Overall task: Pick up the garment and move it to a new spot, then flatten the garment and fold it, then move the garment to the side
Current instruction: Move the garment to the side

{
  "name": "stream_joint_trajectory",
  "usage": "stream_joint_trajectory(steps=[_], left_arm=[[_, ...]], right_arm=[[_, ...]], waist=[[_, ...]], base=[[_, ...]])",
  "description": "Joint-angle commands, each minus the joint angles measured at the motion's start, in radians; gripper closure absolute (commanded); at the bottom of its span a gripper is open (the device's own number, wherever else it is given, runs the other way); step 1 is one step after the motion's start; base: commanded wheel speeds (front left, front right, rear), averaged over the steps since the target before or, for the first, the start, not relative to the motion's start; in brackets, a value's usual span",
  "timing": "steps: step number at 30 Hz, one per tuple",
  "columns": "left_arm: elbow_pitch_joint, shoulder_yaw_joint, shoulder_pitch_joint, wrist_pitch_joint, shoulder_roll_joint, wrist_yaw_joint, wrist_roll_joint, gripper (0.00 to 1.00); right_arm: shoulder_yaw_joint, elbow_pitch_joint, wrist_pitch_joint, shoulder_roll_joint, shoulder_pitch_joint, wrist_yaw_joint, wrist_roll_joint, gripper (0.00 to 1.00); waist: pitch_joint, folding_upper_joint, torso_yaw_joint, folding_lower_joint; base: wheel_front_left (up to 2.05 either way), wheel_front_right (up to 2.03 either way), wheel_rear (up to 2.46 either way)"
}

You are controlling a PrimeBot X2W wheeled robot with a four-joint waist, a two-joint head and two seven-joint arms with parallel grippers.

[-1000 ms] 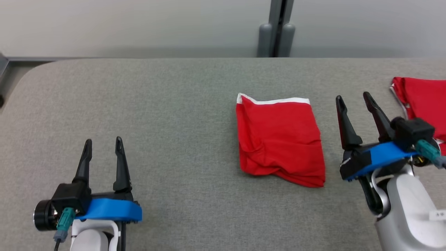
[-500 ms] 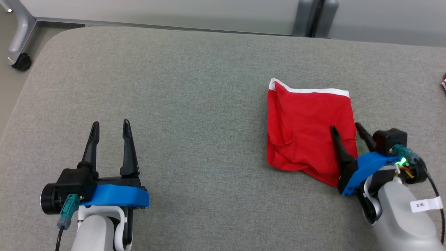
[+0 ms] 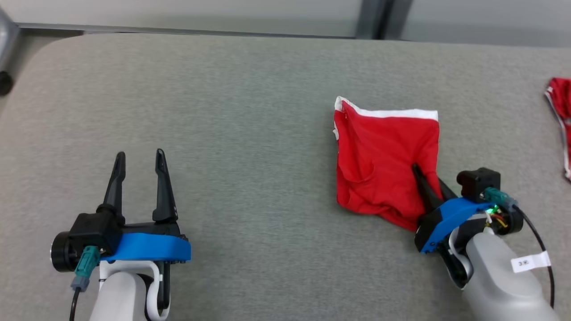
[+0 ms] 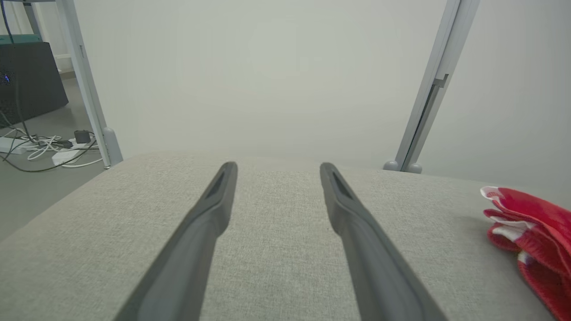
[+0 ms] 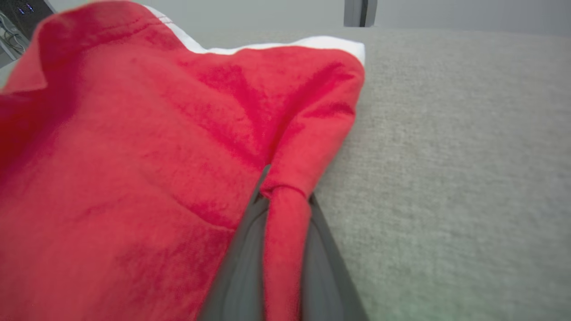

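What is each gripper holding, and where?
Right gripper pinches the garment by a fold near its right edge; left gripper is open, empty.

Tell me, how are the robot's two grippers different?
The dark-fingered left gripper is open and empty; the dark-fingered right gripper is shut on a fold of the red, white-trimmed cloth garment. The left gripper sits over the grey fabric tabletop; the right gripper reaches onto the garment's near right edge. Both have blue mounts.

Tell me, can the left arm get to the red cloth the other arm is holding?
Probably yes. The open left pincer has just bare table between it and the red cloth, so nothing blocks it. It is a long way sideways, though, and the right pincer pinches the cloth's right edge.
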Motion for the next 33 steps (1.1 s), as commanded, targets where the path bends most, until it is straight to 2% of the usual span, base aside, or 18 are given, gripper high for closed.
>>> stream_joint_trajectory(steps=[1, 8, 14, 21, 27, 31, 33], left_arm=[[-0.006, 0.0, -0.021, -0.002, -0.002, 0.002, -0.001, 0.0], [-0.033, 0.0, -0.065, -0.002, -0.001, -0.008, 0.019, 0.0], [-0.052, 0.004, -0.115, -0.002, 0.009, -0.022, 0.047, 0.0], [-0.072, 0.005, -0.146, -0.002, 0.015, -0.026, 0.067, 0.0], [-0.103, -0.006, -0.165, -0.002, 0.016, -0.034, 0.079, 0.0], [-0.123, -0.01, -0.173, -0.002, 0.021, -0.035, 0.085, 0.0], [-0.138, -0.006, -0.176, -0.002, 0.026, -0.033, 0.088, 0.0]], right_arm=[[0.004, -0.001, -0.008, -0.03, -0.003, -0.002, 0.009, 1.0], [0.037, -0.11, -0.033, -0.106, -0.014, -0.002, 0.031, 1.0], [0.022, -0.211, -0.04, -0.194, -0.001, -0.001, 0.037, 1.0], [0.042, -0.298, -0.01, -0.28, -0.087, -0.001, 0.031, 1.0], [0.058, -0.329, 0.09, -0.428, -0.193, -0.001, 0.044, 1.0], [0.068, -0.311, 0.151, -0.551, -0.256, -0.001, 0.068, 1.0], [0.074, -0.308, 0.189, -0.585, -0.276, -0.001, 0.075, 1.0]], waist=[[0.003, 0.0, -0.023, 0.0], [0.068, 0.0, -0.157, 0.0], [0.118, 0.0, -0.231, 0.0], [0.155, 0.0, -0.262, 0.0], [0.209, 0.0, -0.258, 0.0], [0.247, 0.0, -0.249, 0.0], [0.265, 0.0, -0.253, 0.0]], base=[[0.0, 0.0, 0.0], [0.0, 0.0, 0.0], [0.0, 0.0, 0.0], [0.0, 0.0, 0.0], [0.0, 0.0, 0.0], [0.0, 0.0, 0.0], [0.0, 0.0, 0.0]])
